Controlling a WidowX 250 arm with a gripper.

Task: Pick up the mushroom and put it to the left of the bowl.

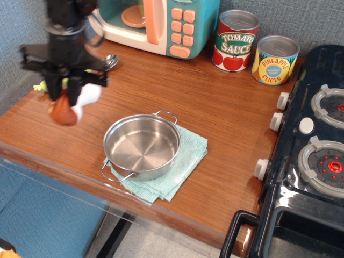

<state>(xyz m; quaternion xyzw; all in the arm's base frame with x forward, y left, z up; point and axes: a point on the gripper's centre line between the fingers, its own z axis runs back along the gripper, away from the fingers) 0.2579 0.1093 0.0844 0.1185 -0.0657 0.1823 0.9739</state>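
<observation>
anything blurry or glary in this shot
In the observation.image view, the gripper and the mushroom it holds are motion-smeared; the bowl and tomato sauce can are sharp; soft glare sits on the stove.

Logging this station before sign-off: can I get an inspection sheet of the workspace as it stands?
Surface: wooden counter, bare at left of bowl.
Job's things: mushroom held in the air, left of bowl; bowl sits on a green cloth.
Clutter: scoop, tomato sauce can, pineapple can.
Grippers: gripper shut on mushroom.
Cables: black cable looping beside the robot's wrist.
Surroundings: toy microwave, toy stove.
</observation>
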